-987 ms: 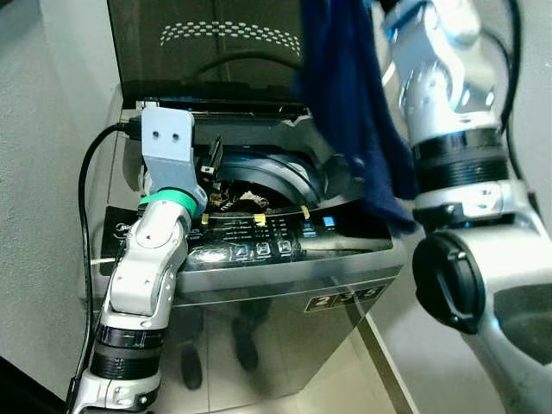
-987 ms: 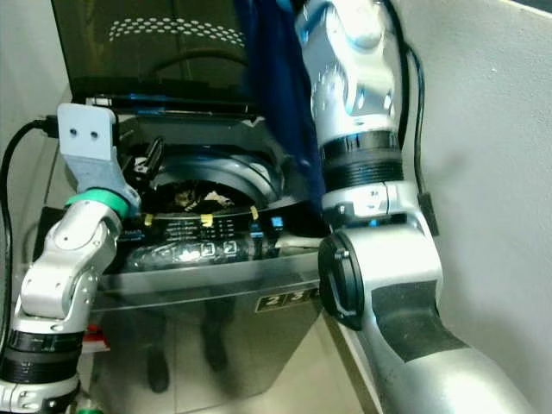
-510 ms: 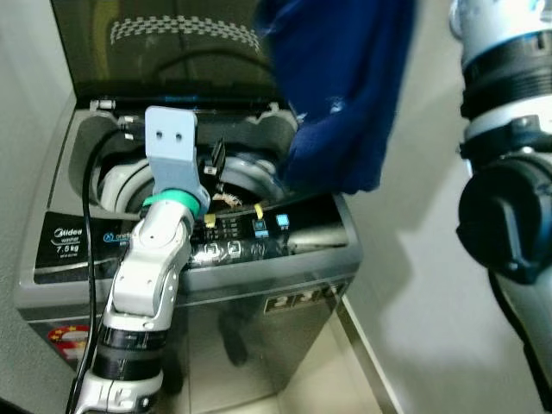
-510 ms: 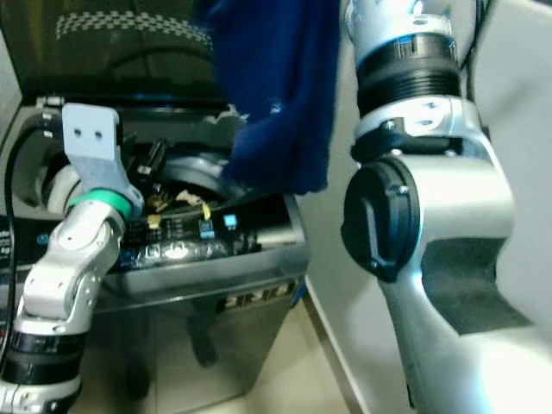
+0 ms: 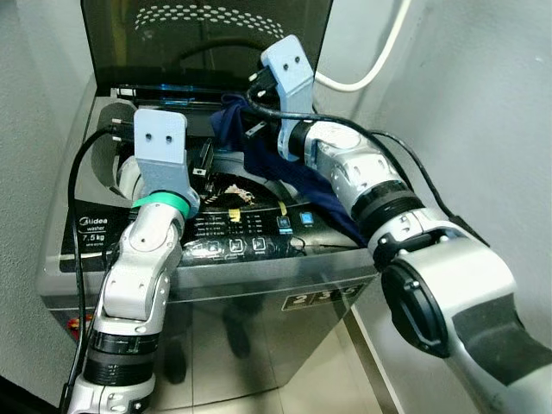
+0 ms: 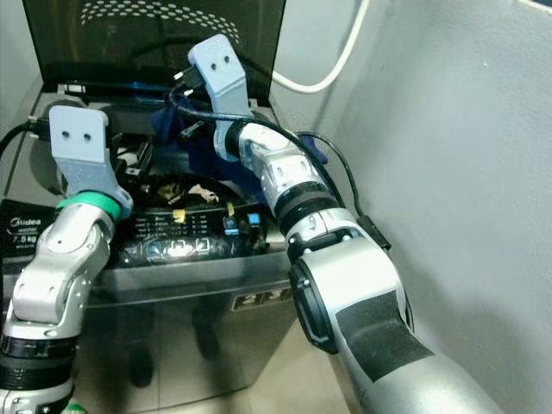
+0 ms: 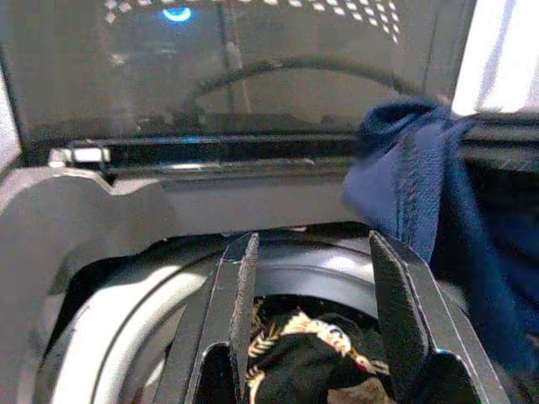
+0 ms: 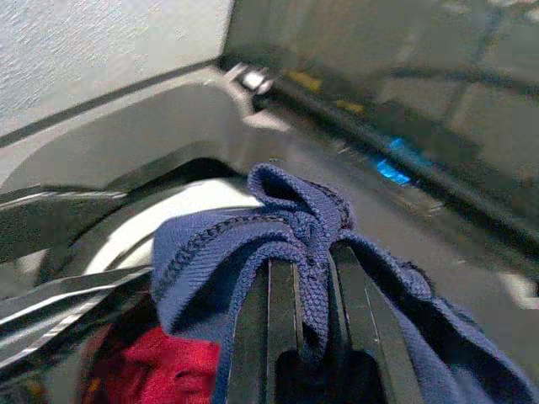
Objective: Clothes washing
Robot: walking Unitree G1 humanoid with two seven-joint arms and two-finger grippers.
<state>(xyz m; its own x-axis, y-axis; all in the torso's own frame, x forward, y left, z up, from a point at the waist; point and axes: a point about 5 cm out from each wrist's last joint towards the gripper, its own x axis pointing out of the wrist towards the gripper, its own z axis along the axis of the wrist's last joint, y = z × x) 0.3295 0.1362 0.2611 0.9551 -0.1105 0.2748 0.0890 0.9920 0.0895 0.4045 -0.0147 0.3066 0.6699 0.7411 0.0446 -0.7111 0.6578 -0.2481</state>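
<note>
Pinched tight on a fold of the navy garment: fingers of the right gripper, reaching over the far right part of the washing machine opening. Draped from that grip across the right rim and down over the near right corner of the top, beside the control panel. Bunched highest at the gripper, just in front of the raised dark lid. Spread apart and holding nothing: fingers of the left gripper, poised above the left side of the drum opening. Below them in the drum, a black cloth with a gold leaf pattern; beside it, something red. Behind the machine, a white hose curving along the grey wall.
</note>
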